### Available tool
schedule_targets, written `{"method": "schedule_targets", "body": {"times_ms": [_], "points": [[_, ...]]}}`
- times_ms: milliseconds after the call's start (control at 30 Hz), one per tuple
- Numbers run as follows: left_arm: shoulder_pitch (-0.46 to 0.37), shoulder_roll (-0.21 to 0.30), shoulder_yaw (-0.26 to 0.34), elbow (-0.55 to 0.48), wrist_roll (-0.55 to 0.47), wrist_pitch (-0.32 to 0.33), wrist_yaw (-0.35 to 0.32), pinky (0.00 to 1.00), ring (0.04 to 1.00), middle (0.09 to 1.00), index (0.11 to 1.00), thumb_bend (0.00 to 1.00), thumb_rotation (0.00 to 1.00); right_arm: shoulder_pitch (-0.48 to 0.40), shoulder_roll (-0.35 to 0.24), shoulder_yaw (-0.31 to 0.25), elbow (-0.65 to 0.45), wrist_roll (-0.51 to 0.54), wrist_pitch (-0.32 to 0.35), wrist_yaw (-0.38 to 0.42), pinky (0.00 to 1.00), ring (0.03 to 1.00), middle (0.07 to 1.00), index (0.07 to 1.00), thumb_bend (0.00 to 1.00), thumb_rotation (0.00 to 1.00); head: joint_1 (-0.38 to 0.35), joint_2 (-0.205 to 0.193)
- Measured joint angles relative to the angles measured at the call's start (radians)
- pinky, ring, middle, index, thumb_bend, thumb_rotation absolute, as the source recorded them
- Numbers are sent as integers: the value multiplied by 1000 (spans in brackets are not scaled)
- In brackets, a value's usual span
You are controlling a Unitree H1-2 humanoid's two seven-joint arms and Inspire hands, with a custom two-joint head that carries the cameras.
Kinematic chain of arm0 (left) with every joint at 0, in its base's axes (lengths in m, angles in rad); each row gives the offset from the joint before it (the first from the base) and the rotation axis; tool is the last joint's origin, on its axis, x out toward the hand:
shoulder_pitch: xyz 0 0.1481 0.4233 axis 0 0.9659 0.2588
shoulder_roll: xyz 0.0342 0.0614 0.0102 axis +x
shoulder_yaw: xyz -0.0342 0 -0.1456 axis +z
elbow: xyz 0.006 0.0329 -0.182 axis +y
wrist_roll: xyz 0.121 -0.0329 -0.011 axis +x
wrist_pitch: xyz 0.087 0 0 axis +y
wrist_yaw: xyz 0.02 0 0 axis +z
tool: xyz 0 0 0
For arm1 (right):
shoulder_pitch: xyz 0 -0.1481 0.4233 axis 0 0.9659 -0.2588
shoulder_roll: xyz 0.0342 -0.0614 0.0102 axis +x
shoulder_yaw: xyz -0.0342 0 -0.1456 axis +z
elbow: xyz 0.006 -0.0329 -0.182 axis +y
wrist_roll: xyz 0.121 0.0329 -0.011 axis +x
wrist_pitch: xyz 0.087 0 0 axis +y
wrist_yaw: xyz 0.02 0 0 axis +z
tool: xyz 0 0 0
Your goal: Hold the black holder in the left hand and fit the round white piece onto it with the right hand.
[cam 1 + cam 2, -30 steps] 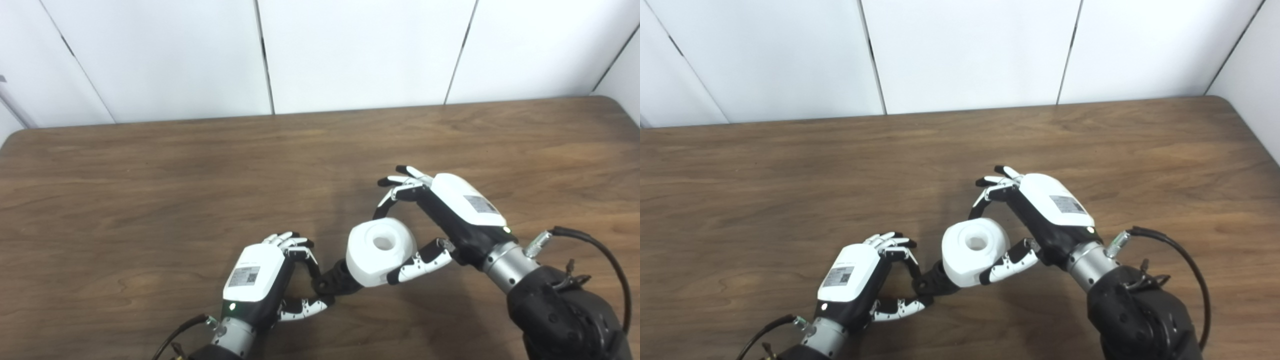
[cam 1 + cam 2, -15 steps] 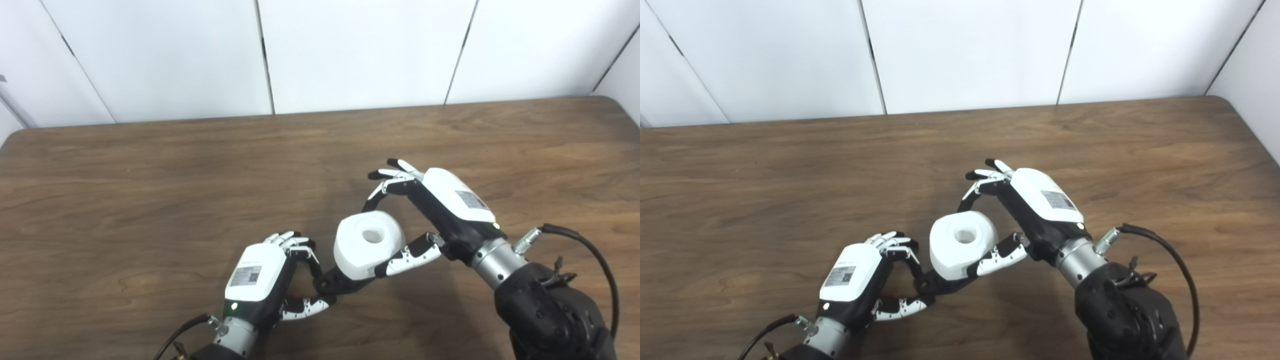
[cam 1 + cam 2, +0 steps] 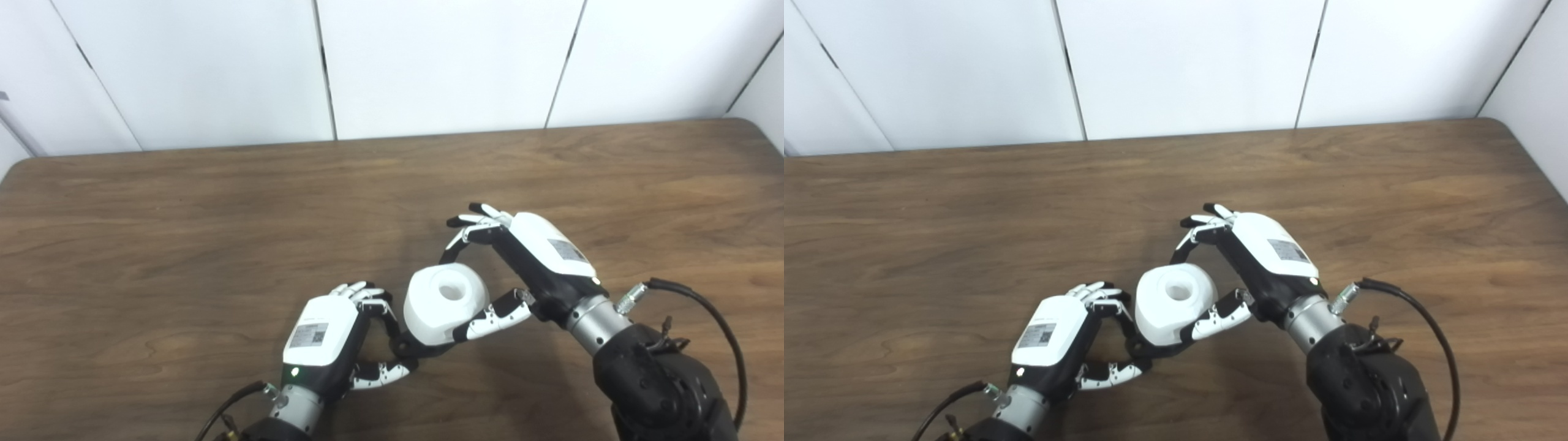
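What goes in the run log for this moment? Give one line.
left hand: shut on black holder | right hand: shut on round white piece | piece over holder, seating unclear | brown wooden table

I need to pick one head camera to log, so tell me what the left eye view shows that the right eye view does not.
Only the left eye view shows the table's rounded far-left corner and a small grey thing on the wall at the left edge.

The right eye view shows more of the side wall to the right of the table.

Both show the left hand shut on the black holder, and the right hand shut on the round white piece, pressed against the holder.
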Motion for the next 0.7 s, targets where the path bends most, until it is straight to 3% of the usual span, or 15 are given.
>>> {"method": "schedule_targets", "body": {"times_ms": [700], "points": [[-7,-11,-15,-1,10,28,-13,884,886,802,485,520,44,3,-20,25,12,-5,-4,0,976,971,867,484,519,138,-2,15]]}}
